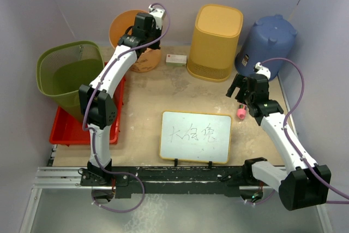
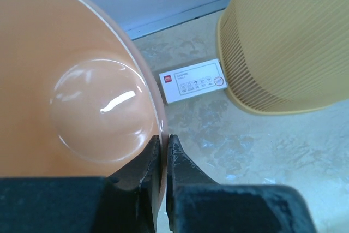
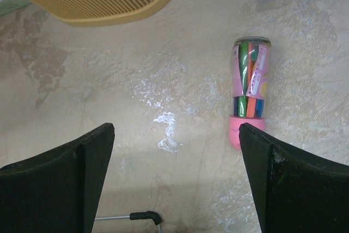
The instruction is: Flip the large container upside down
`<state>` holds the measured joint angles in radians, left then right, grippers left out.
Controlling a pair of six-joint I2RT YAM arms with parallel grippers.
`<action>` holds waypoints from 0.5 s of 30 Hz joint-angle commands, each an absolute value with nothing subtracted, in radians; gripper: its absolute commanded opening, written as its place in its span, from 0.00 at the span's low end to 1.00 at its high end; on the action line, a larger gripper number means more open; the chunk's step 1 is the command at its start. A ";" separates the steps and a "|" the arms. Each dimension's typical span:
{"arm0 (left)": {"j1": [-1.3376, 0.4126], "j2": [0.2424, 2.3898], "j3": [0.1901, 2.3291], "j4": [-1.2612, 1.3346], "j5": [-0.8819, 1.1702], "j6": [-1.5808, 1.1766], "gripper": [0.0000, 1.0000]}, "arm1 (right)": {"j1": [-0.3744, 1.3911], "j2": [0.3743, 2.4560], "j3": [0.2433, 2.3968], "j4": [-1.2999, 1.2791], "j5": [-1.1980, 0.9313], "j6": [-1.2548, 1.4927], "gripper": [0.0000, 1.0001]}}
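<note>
The left pincer [image 2: 164,159] is clamped on the rim of the orange bucket [image 2: 71,85], one finger inside the wall and one outside. The bucket stands upright at the far left of the tabletop [image 1: 147,94], mouth up and long axis vertical, so the left arm is the nearer one. A small white box [image 2: 192,80] lies just to its right, with the yellow basket [image 2: 289,42] beyond and the green mesh bin [image 1: 65,75] near left. The freest room for tipping looks to be in the middle of the table. The right pincer [image 3: 174,151] hangs spread apart, well off to the right, beside a pink pen case [image 3: 249,91].
</note>
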<state>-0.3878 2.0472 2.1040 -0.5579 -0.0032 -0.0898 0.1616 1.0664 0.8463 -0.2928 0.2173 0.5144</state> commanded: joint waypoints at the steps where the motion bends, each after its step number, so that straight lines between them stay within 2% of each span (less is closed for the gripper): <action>1: -0.442 1.908 2.094 -0.550 -0.004 -0.139 0.00 | 0.161 1.066 0.849 -0.260 0.216 0.535 0.97; 9: -0.553 1.793 2.042 -0.560 -0.074 -0.232 0.00 | 0.161 1.064 0.850 -0.260 0.208 0.545 0.97; 15: -0.580 1.725 1.918 -0.408 0.041 -0.419 0.00 | 0.161 1.052 0.853 -0.267 0.262 0.553 0.97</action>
<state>-0.5774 1.8076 1.9617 -0.5846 -0.0128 -0.2901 0.1616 1.0668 0.8463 -0.2859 0.2184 0.5327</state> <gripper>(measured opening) 0.020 0.975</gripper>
